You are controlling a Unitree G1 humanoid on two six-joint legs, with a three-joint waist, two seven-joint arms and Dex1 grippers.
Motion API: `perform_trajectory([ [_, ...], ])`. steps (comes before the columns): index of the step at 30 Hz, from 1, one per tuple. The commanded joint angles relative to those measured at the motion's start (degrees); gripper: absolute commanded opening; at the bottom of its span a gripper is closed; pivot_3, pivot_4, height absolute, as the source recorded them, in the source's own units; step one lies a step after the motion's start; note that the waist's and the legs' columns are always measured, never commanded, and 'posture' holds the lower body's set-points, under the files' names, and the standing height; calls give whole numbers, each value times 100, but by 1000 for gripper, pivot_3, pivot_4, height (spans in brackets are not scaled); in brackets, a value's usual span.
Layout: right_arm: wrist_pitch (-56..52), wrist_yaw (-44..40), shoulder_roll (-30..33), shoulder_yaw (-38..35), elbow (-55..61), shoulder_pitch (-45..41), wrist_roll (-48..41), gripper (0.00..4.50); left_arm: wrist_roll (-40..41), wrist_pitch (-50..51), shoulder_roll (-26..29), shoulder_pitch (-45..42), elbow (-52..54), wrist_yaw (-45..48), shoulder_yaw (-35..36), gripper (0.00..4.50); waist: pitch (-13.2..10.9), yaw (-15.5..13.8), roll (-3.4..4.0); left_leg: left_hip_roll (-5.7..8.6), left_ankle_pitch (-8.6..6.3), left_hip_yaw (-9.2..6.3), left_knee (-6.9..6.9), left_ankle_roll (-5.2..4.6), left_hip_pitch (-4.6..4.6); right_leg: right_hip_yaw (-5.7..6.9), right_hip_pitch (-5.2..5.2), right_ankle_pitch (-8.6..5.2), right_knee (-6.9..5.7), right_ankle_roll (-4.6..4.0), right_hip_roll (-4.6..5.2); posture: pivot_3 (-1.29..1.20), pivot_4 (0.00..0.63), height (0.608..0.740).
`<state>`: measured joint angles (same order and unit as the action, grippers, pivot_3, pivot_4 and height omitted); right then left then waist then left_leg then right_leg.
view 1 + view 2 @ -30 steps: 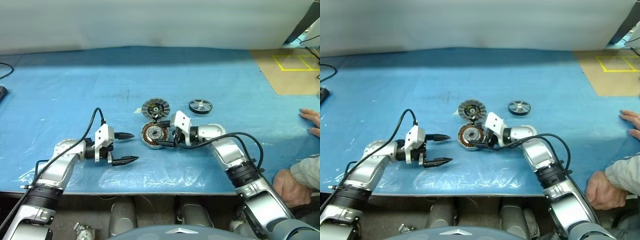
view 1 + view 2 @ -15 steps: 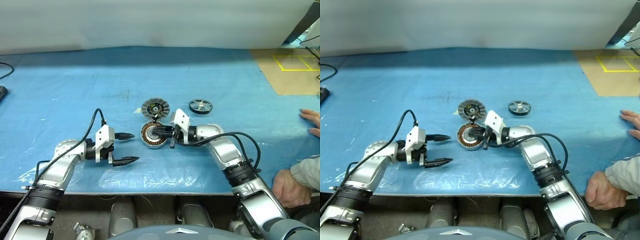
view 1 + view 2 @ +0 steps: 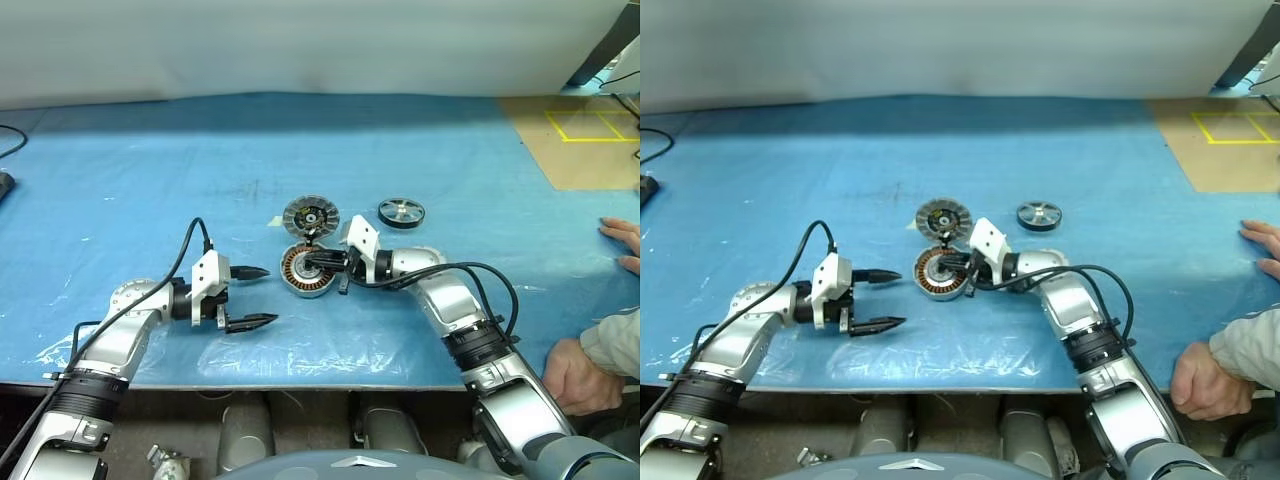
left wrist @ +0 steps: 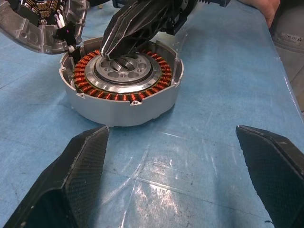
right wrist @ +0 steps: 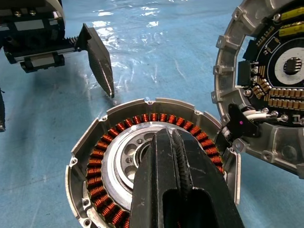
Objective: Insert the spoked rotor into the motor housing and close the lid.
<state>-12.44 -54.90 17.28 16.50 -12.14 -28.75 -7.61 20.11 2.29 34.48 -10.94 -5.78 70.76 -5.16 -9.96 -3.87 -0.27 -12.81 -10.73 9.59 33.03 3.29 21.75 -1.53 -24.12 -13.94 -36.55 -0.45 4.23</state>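
Centrally on the blue plastic-covered table [image 3: 150, 150] sits the housing [image 3: 305, 271], a shallow round casing of cast silver-grey metal, its wall notched with small screw lugs. Inside runs a ring of copper-brown windings around a bright machined hub with small holes. The lid [image 3: 311, 215] lies open just beyond it, joined at the edge by short wires; its inner face carries radial brass-coloured parts and a dark centre. The rotor [image 3: 401, 212], a small flat wheel with dark rim and shiny spoked face, rests apart on the table, to the right of the lid.

The right gripper [image 3: 310, 262] reaches over the housing, its ribbed black fingers pressed together above the hub and hiding part of it; whether they touch it is hard to tell. The left gripper [image 3: 257, 296] hovers left of the housing, fingers spread wide, holding nothing. A person's hand [image 3: 622, 240] rests at the table's right edge, cut off.
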Motion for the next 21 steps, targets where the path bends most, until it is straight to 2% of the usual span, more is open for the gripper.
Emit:
perform_trajectory([
  [1,155,35,-38,69,-125,-131,133,36,18,-70,9,17,117,-13,75,4500,0,1,0,0,0,0,0,0,0,0,0,0,0,0,0,0,150,740],
  [12,260,-160,157,233,-168,-87,320,36,-27,-264,-15,55,-106,4,81,4500,6,0,-8,0,0,0,0,0,-3,-1,1,0,-2,0,0,0,150,740],
  [21,302,-67,26,-57,44,-172,40,36,-29,-324,-14,46,-175,38,48,4500,7,-3,-11,0,0,0,1,0,-2,-1,1,0,-1,0,0,0,150,740],
])
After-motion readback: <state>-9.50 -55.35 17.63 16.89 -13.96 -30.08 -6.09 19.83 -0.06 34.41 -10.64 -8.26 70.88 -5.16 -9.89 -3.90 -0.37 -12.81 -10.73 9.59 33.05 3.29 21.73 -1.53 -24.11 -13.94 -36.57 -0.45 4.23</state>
